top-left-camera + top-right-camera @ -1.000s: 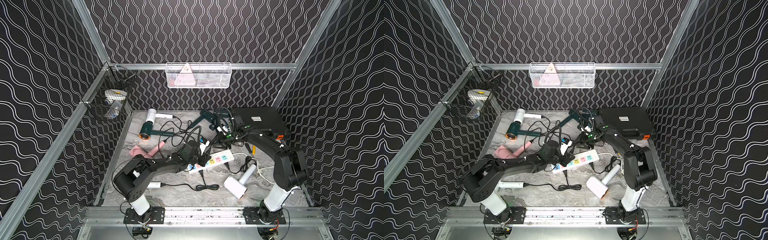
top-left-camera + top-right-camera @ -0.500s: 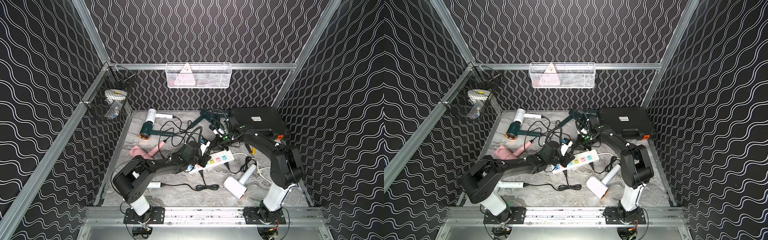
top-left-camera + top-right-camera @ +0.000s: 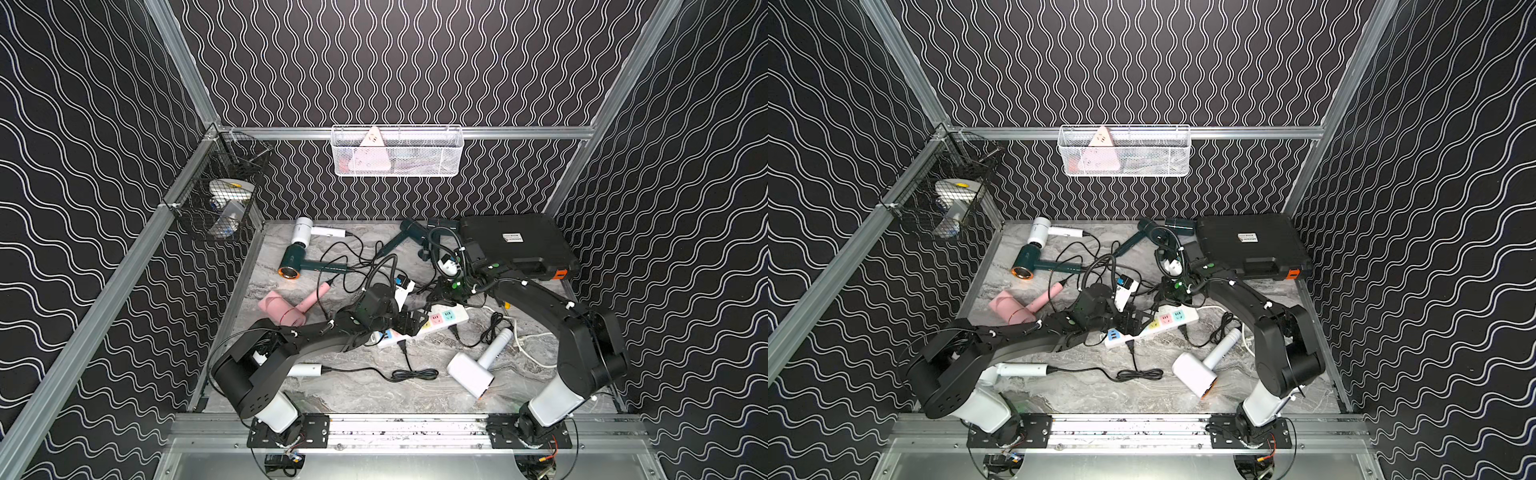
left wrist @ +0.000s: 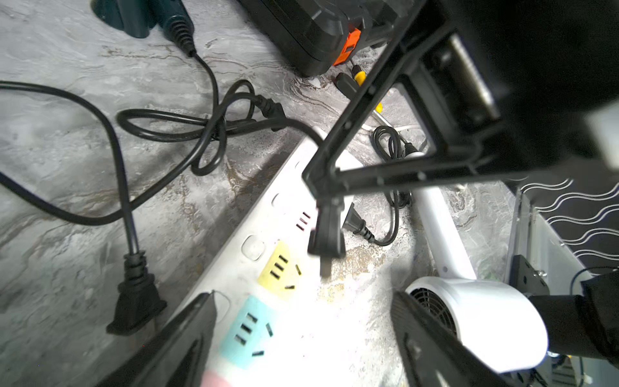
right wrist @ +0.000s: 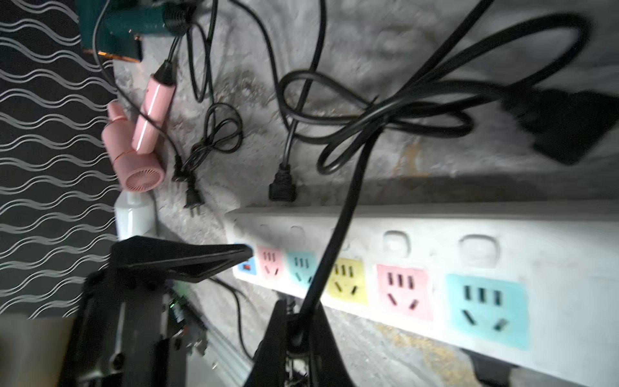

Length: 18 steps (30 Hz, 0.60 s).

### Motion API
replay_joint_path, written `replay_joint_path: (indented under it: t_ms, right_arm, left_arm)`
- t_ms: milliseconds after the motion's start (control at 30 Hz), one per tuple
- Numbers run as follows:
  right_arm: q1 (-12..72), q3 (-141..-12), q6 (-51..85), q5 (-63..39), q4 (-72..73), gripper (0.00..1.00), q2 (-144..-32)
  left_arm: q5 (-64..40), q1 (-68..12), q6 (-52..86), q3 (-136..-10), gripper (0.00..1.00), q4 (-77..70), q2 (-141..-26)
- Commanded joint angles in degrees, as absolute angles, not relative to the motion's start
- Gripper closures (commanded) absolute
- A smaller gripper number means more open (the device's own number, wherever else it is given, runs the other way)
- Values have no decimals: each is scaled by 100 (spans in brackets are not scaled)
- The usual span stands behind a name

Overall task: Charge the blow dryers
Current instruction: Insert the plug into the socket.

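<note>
Left claw (image 4: 301,296) has sprung wide over the power strip (image 4: 227,268) — right claw (image 5: 299,321) pinches a black cord (image 5: 341,214).

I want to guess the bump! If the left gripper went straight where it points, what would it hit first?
Probably the white power strip, by its teal socket, lying right between the open left gripper's fingers. A black plug hangs just beyond; depth is hard to judge.

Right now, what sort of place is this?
Probably an enclosed robot test cell, not a home: black wavy-patterned wall panels on aluminium framing, a white wire basket hung on it, and a marble-look tabletop strewn with blow dryers.
</note>
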<state>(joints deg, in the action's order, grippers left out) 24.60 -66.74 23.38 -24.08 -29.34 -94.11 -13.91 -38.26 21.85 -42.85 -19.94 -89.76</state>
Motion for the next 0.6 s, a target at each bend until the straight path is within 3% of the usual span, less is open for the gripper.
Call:
replay_joint_path:
  t_ms: [0, 233, 567]
  right_arm:
    - [2478, -6241, 1983, -1099, -2083, 100, -9244]
    - [2522, -5331, 1397, 193, -907, 100, -9011]
    - [2539, -4942, 1136, 480, -218, 100, -8825]
  left_arm:
    - [-1390, -3622, 2612, -4157, 2, -2398, -8914]
    - [-1646, -3098, 3157, -3933, 1, -2733, -8990]
    - [-1636, -3032, 3190, -3881, 1, -2795, -8987]
